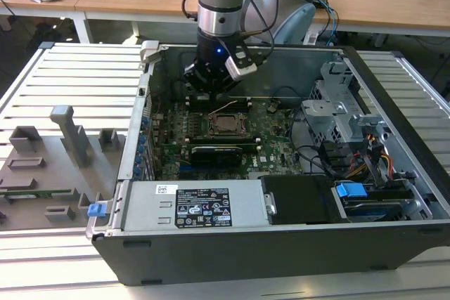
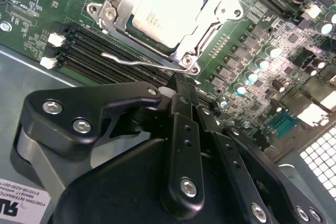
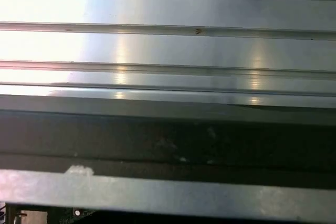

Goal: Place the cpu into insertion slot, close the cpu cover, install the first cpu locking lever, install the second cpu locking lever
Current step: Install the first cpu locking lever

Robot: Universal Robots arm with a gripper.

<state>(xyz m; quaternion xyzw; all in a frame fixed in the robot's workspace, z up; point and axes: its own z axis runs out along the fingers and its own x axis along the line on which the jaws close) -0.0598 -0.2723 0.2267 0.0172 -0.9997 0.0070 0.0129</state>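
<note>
The cpu (image 2: 168,11) lies flat in its socket on the green motherboard (image 2: 47,3), silver top up. The cpu cover (image 2: 223,9), a silvery frame, is down around it. A thin wire locking lever (image 2: 137,61) runs along the socket's edge and looks raised off the board; in the exterior view this lever (image 1: 227,107) angles up above the cpu (image 1: 226,124). My gripper (image 2: 181,90) hangs just beside that lever, black fingers (image 2: 184,129) brought together and holding nothing. Seen from the exterior view, the gripper (image 1: 213,83) is over the board just behind the socket.
The open computer case (image 1: 394,173) surrounds the board. A power supply (image 1: 200,207) fills the front, a drive cage (image 1: 337,103) and cables the exterior view's right. Black memory slots (image 2: 100,51) lie beside the socket. Grey fixtures (image 1: 70,131) stand on the ribbed table (image 3: 168,45).
</note>
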